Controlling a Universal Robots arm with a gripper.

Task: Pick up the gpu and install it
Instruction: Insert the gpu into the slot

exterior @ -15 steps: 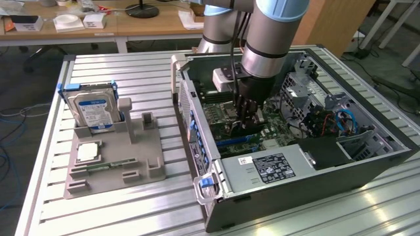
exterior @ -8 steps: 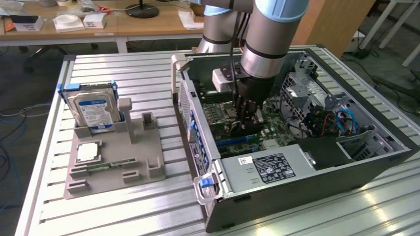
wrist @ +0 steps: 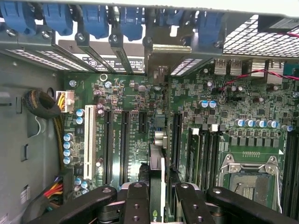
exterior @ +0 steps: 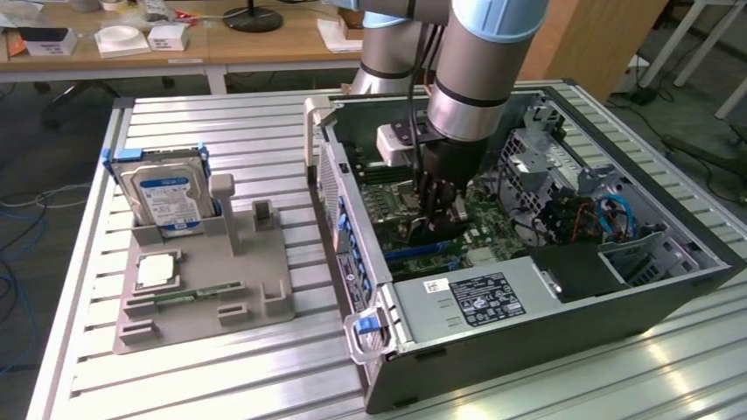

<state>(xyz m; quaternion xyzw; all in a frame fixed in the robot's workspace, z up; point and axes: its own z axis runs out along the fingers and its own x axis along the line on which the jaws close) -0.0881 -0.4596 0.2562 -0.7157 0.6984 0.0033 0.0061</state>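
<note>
One arm (exterior: 485,61) comes down from the top centre of the exterior view into the open case (exterior: 607,293), which fills the right half of that frame. Its gripper (exterior: 438,206) hangs low over the motherboard (exterior: 386,206) at the frame's centre. From this side the dark fingers hide what they hold.

The wrist view supplies that. The gripper (wrist: 161,203) has its fingers (wrist: 137,203) drawn in narrow on the gpu (wrist: 157,179), one on each face of the card. The gpu is seen edge-on, a thin dark strip with a green logo near the fingers. It stands upright over the motherboard (wrist: 140,100) among the long black slots (wrist: 124,140), with the white slot (wrist: 88,140) well to one side and the CPU socket (wrist: 250,179) to the other. Its far end points toward the row of blue latches (wrist: 96,21) on the case's rear wall. Whether its lower edge sits in a slot I cannot tell.

Several parts show in the exterior view on a grey tray (exterior: 268,302) at the frame's left, on the slatted table (exterior: 233,122): a hard drive (exterior: 164,197) upright in its holder, a CPU (exterior: 156,269) lying flat below it, and a memory stick (exterior: 192,296) lying below that. All three are well apart from the gripper.
</note>
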